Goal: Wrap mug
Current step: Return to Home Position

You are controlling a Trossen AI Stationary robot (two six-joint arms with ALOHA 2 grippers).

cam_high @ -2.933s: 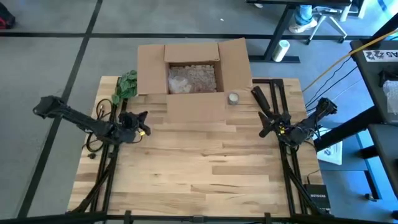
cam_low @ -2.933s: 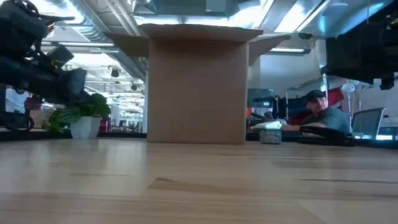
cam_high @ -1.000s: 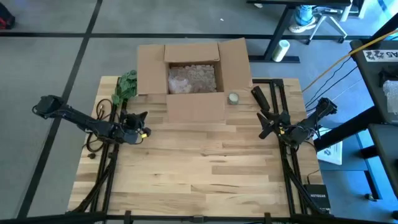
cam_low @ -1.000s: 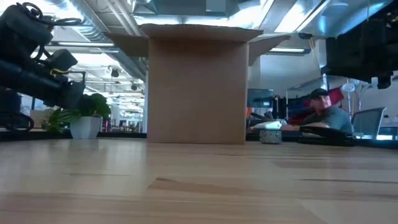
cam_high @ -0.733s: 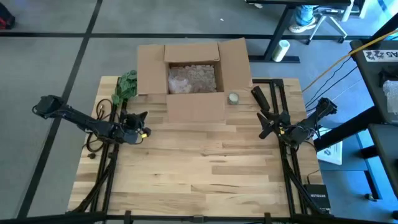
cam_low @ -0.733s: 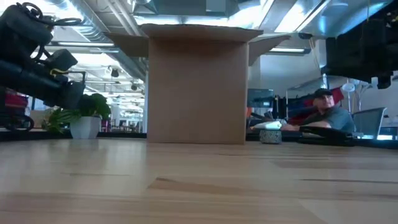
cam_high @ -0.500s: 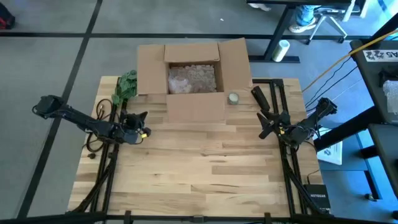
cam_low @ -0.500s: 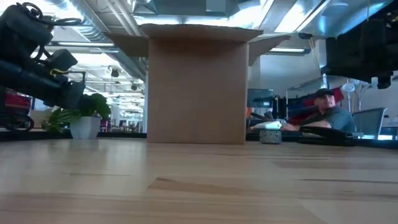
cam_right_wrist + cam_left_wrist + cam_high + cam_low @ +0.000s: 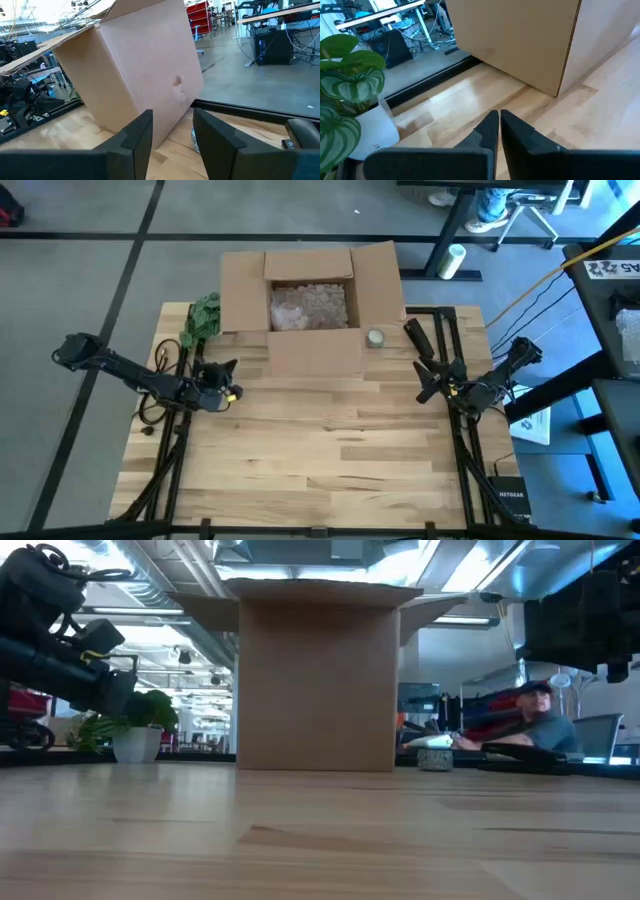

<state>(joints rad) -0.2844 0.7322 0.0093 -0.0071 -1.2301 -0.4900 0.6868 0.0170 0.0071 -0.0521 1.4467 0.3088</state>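
Note:
The mug does not show in any view. An open cardboard box stands at the table's far middle with crumpled whitish wrap inside. My left gripper hovers near the box's left front corner, shut and holding nothing. My right gripper hovers off the box's right side, open with nothing between its fingers.
A potted plant stands left of the box. A small round roll and a dark long object lie right of it. The near half of the wooden table is bare. A person sits beyond the table.
Both arms have kept still over the last second. Only the person behind the table has shifted a little.

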